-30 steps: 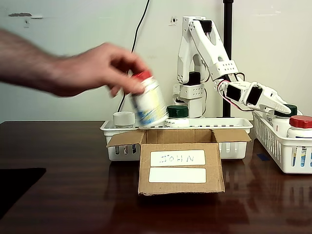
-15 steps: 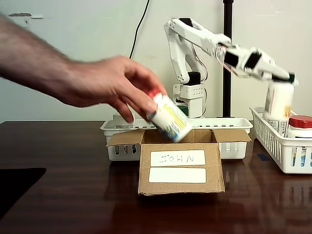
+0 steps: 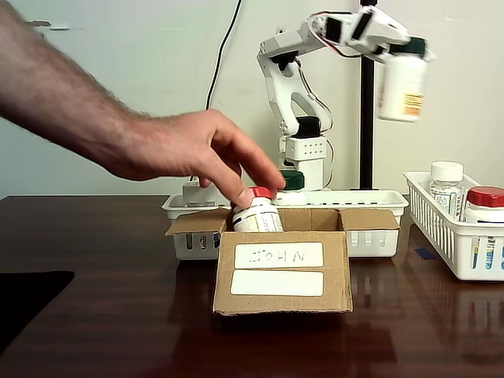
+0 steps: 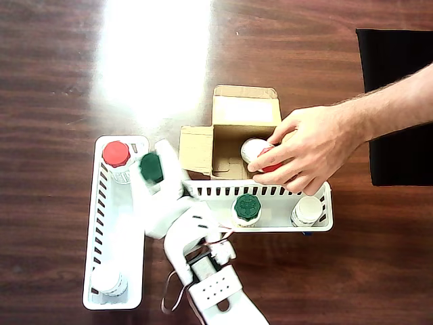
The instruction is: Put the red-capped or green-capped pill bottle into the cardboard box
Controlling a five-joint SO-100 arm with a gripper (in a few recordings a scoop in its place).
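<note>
My gripper (image 3: 409,49) is closed on the green-capped white plastic pill bottle (image 3: 402,85) by its cap; it seems light, rigid, slippery.

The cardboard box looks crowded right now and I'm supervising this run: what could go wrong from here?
1. A person's hand is at the cardboard box, setting a red-capped bottle inside; the arm could collide with it when descending.
2. The gripper holds a green-capped bottle high by its cap; a slip would drop it far.
3. The box is small, so a second bottle may jam or tip.
</note>
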